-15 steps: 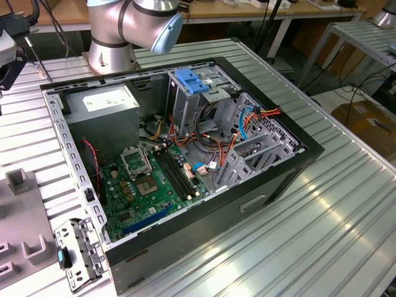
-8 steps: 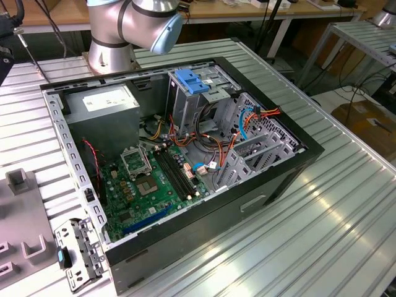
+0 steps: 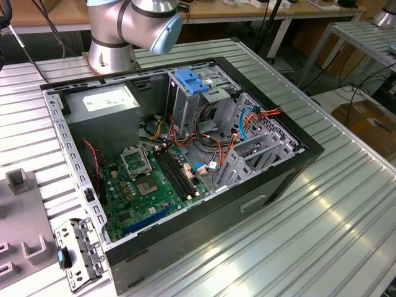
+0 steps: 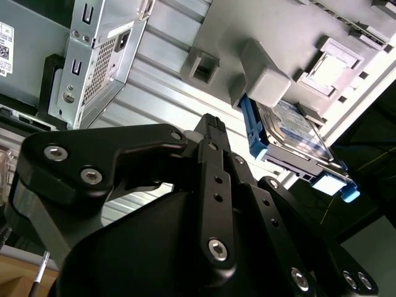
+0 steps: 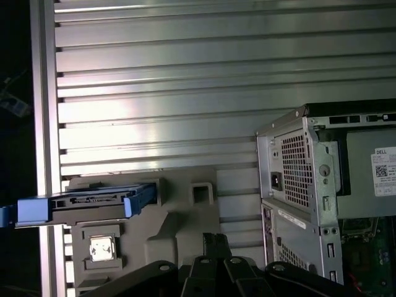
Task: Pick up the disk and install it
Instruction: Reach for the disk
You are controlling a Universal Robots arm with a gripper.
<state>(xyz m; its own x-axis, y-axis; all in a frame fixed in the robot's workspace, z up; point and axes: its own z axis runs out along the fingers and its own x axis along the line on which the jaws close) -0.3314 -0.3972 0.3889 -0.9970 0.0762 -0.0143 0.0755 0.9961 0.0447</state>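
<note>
The disk (image 5: 86, 204) is a flat dark drive with bright blue side rails. It stands on edge in a grey holder block (image 5: 185, 223) on the ribbed metal table. In the second wrist view the disk (image 4: 291, 133) sits behind a grey post of the holder block (image 4: 266, 74). My gripper (image 5: 215, 238) hangs above the table, between the holder and the computer case, apart from the disk. In both wrist views its black fingers meet at the tips (image 4: 212, 120), shut on nothing.
The open computer case (image 3: 185, 154) lies on the ribbed table (image 3: 322, 216), with a drive cage and light blue latch plate (image 3: 189, 80) at its far side. Its perforated rear panel (image 5: 297, 167) stands near the gripper. A hinged metal card latch stands open at the case's rear edge.
</note>
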